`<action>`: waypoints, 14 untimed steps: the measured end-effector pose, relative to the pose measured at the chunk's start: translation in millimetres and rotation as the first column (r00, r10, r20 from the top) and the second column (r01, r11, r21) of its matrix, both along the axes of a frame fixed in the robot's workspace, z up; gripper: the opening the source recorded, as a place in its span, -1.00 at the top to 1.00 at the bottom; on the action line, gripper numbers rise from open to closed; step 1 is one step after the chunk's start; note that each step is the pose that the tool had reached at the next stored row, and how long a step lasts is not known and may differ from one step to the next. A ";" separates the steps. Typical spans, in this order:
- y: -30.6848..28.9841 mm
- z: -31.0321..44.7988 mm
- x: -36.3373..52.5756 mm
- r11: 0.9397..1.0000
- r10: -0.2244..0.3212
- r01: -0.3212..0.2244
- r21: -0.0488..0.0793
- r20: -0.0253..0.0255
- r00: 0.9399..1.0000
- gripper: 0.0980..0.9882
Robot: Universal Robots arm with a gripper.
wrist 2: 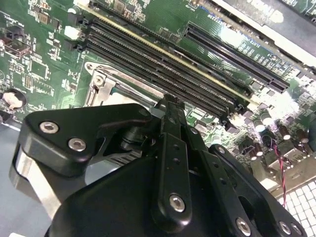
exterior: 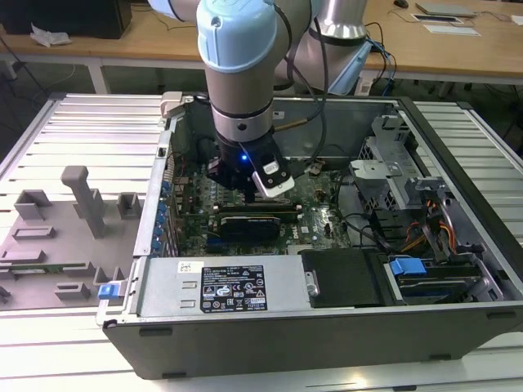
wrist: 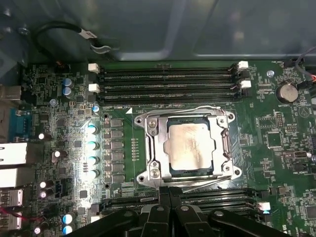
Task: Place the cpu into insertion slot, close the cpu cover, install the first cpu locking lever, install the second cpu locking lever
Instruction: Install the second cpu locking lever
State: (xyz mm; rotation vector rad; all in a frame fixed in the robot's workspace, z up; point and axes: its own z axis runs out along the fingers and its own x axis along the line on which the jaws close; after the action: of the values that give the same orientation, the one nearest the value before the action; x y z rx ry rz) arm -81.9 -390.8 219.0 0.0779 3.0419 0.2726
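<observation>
Gripper [wrist: 169, 193]: black, two-fingered, fingers [wrist: 164, 197] pressed together with no gap and nothing held between them, tips poised just beside the edge of the insertion slot [wrist: 183, 148] in the first wrist view; the same narrow finger pair [wrist 2: 170, 116] appears in the second wrist view, pointing at the socket frame and the memory slots beyond. Arm [exterior: 237, 65]: pale blue and grey, reaching down into an open computer case [exterior: 327, 327] that lies on its side on a ribbed metal table [exterior: 73, 122] (a small blue light glows at the wrist). Cpu [wrist: 190, 148]: silvery-grey square chip, seated flat within the insertion slot. Cpu cover [wrist: 155, 143]: thin silvery frame plate, lying down over the socket with the chip top showing through its window. Locking levers: one thin wire lever [wrist: 197, 108] runs along the socket edge nearest the far memory slots, another [wrist: 207, 183] along the edge nearest the gripper; whether either is latched cannot be told. Motherboard [wrist: 276, 143]: green, with four long black memory slots [wrist: 168, 81] on the far side of the socket and further slots [wrist: 217, 197] on the gripper's side. Grey fixture blocks [exterior: 82, 200]: standing on the table at the exterior view's left, well apart from the case.
</observation>
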 end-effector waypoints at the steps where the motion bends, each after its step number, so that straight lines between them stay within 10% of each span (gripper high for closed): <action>1: 0.0 -0.5 0.0 1.000 0.000 0.000 0.000 0.000 1.000 0.98; 14: -0.4 -4.3 -2.3 1.000 0.000 0.000 0.010 0.000 1.000 0.98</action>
State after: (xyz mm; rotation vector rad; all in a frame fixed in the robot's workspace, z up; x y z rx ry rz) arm -84.2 -391.2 214.7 0.0784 3.0408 0.2875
